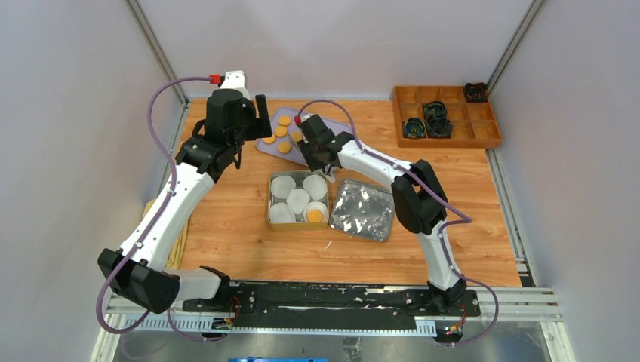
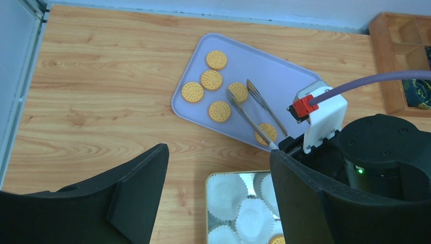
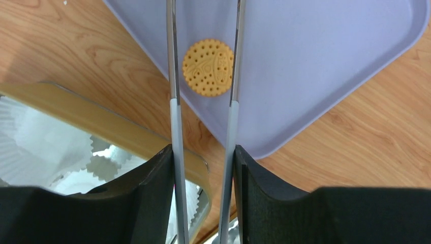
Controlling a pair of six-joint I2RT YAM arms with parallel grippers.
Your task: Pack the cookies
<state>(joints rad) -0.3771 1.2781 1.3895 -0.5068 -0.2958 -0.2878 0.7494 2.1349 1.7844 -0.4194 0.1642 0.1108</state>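
Several cookies lie on a lavender tray at the back of the table; they also show in the left wrist view. My right gripper is shut on metal tongs. The tongs' open arms straddle one cookie on the tray, with their tips out of the right wrist view. In the left wrist view the tongs reach over the tray. My left gripper is open and empty, held above the table left of the tray. One cookie lies in the tin.
The tin holds several white paper cups and stands mid-table. Its silver lid lies to its right. A wooden compartment box with black items stands at the back right. Grey walls close in on both sides.
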